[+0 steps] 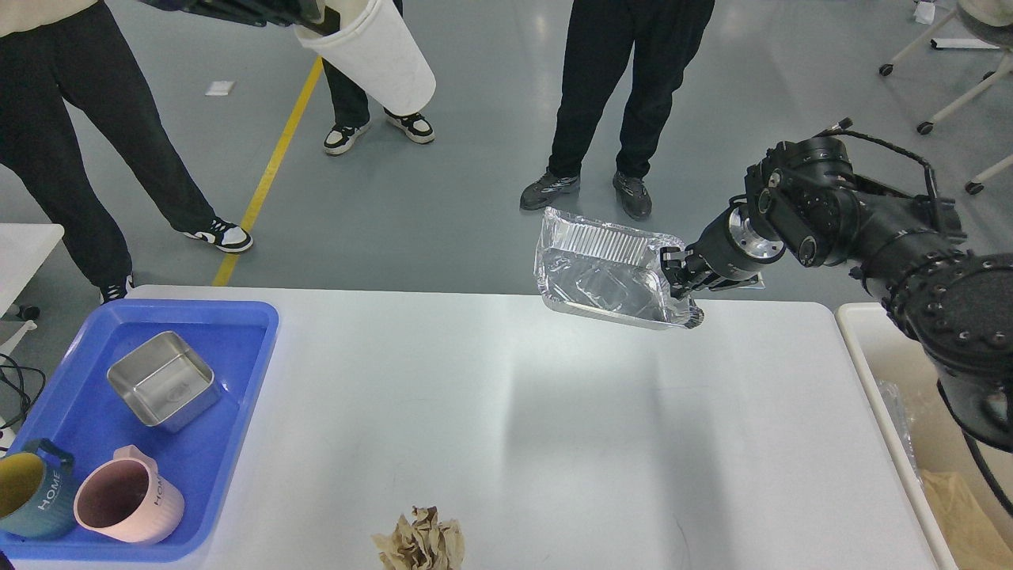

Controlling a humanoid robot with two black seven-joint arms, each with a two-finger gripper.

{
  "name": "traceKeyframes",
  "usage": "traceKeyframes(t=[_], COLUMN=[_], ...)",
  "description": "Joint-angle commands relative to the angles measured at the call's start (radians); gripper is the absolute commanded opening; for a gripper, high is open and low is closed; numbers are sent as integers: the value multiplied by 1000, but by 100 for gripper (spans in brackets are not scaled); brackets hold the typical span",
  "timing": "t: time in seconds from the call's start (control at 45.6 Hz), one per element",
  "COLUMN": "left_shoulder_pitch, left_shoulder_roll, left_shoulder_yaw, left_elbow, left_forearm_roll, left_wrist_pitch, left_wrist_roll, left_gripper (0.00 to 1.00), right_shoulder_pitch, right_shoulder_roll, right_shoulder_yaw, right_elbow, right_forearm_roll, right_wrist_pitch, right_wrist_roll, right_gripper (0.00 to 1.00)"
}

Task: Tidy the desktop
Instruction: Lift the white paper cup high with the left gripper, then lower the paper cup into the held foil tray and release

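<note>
My right gripper [682, 273] reaches in from the right, its fingers pinching the rim of a crinkled foil tray [605, 273], held tilted in the air above the far edge of the desktop [554, 412]. The white desktop fills the lower view, with a blue tray [237, 372] at its left holding a steel box [164, 380], a pink mug [127, 503] and a teal mug [33, 491]. A crumpled brown paper wad [419, 542] lies at its near edge, and a beige bin [878, 380] stands just beside its right end.
</note>
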Motion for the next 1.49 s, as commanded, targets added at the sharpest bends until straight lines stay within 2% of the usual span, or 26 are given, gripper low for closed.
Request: traceKeyframes(t=[0.0,0.044,0.11,0.307,0.417,0.505,0.658,0.856,0.965,1.206,1.25,1.316,1.36,1.382,1.404,1.47], left_shoulder_pitch=[-31,-37,-42,-50,-22,31,105,157,193,231,237,243,246,246,246,246], left_shoulder_roll=[-13,-49,-199,-664,-815,-853,-902,-936,-947,-950,-950,-950,-950,-950,-950,-951], left_shoulder_yaw=[3,3,3,4,23,46,86,107,148,164,170,176,176,176,175,175], left_elbow=[25,63,175,619,717,720,720,722,725,725,725,725,725,725,725,725], left_forearm_roll=[-4,2,11,25,66,100,131,149,169,171,171,171,169,169,168,161], left_wrist_pitch=[0,0,0,0,0,1,56,125,165,229,240,256,265,269,274,292], left_wrist_roll=[0,0,-1,-20,-41,-52,-57,-67,-95,-98,-98,-100,-104,-106,-107,-109], left_gripper=[0,0,0,0,0,0,0,0,0,0,5,18,33,48,56,70], right_shoulder_pitch=[1,1,1,4,4,4,4,5,7,6,7,7,7,7,7,7], right_shoulder_roll=[1,-1,-1,-2,-1,-1,-1,-2,-1,-2,-2,-1,-1,1,1,1], right_shoulder_yaw=[0,0,0,0,0,0,0,0,0,0,0,0,0,0,0,0], right_elbow=[0,2,2,2,2,2,2,2,2,2,2,2,2,2,2,2], right_forearm_roll=[0,0,0,0,0,0,0,0,2,2,2,2,2,2,2,2], right_wrist_pitch=[0,0,0,0,0,0,-1,0,0,0,0,0,0,0,0,0], right_wrist_roll=[0,0,1,1,0,1,1,1,1,1,1,1,1,1,1,1], right_gripper=[0,0,0,0,0,0,0,0,0,0,0,0,0,0,0,0])
